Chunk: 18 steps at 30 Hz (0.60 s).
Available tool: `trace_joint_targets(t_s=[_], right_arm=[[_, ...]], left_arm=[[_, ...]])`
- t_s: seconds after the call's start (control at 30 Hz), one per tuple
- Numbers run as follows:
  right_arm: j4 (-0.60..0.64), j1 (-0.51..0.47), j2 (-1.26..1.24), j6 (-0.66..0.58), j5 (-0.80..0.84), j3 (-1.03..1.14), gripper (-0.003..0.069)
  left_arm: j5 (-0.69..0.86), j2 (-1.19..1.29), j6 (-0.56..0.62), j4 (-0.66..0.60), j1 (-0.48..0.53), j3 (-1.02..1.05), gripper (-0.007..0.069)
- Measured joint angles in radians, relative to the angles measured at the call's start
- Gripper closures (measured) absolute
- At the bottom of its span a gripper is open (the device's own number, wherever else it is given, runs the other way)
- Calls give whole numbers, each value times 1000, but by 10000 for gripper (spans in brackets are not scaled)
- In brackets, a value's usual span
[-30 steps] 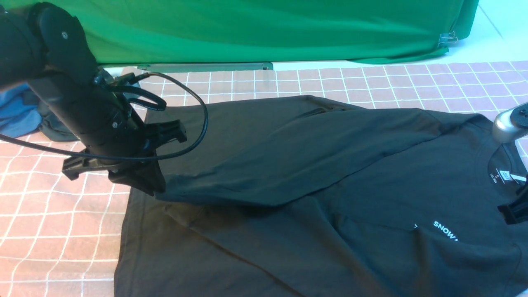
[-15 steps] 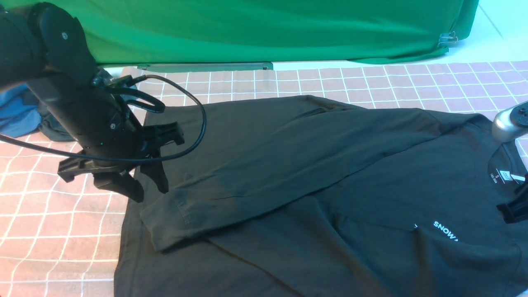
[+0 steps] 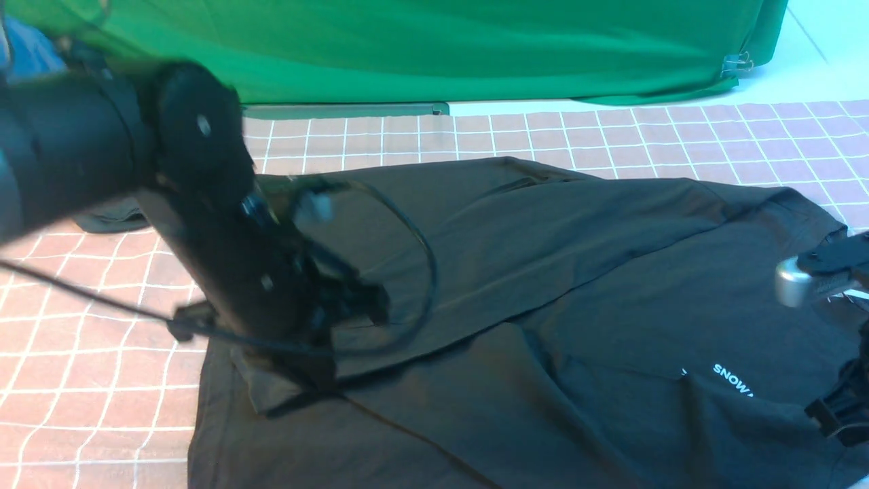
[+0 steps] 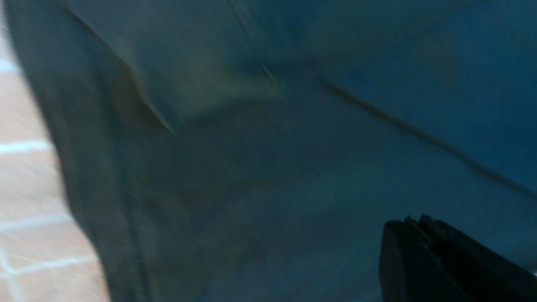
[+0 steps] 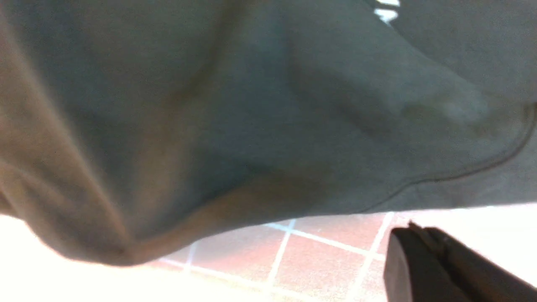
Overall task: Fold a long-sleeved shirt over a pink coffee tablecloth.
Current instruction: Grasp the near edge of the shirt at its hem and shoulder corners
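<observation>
Shirt (image 3: 577, 285) lies under clenched left end effector (image 4: 413, 228), beside clenched right end effector (image 5: 413, 239).

Blurring along the left arm (image 3: 224, 272), hiding part of the long-sleeved shirt (image 3: 543, 305); cropping the right pincer (image 5: 413, 230) at the edge.

Reads as a robotics lab or recording-studio bench, not a home. Plain green backdrop cloth (image 3: 434, 47) hung along the far edge, held by a metal clip (image 3: 736, 64) near the far right corner. Pink grid tablecloth (image 3: 543, 129) spread flat as the work surface. Black robot arm (image 3: 224, 258) trailing a loose cable (image 3: 432, 272) over the left side. Pale white surface (image 3: 815, 41) beyond the backdrop.
</observation>
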Motion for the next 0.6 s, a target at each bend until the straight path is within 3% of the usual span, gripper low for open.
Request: trace_joint_targets(t_s=[0.17, 0.3, 0.37, 0.6], right_arm=[[7, -44, 1, 21, -35, 0, 596], [24, -46, 1, 30, -36, 0, 489], [62, -46, 1, 26, -2, 0, 399], [91, -35, 1, 34, -19, 87, 253]], left_arm=[[-95, -52, -61, -11, -59, 134, 613], [-189, -57, -69, -13, -82, 238, 613], [-265, -58, -82, -14, -86, 300, 613], [-376, -60, -97, -14, -87, 387, 612]])
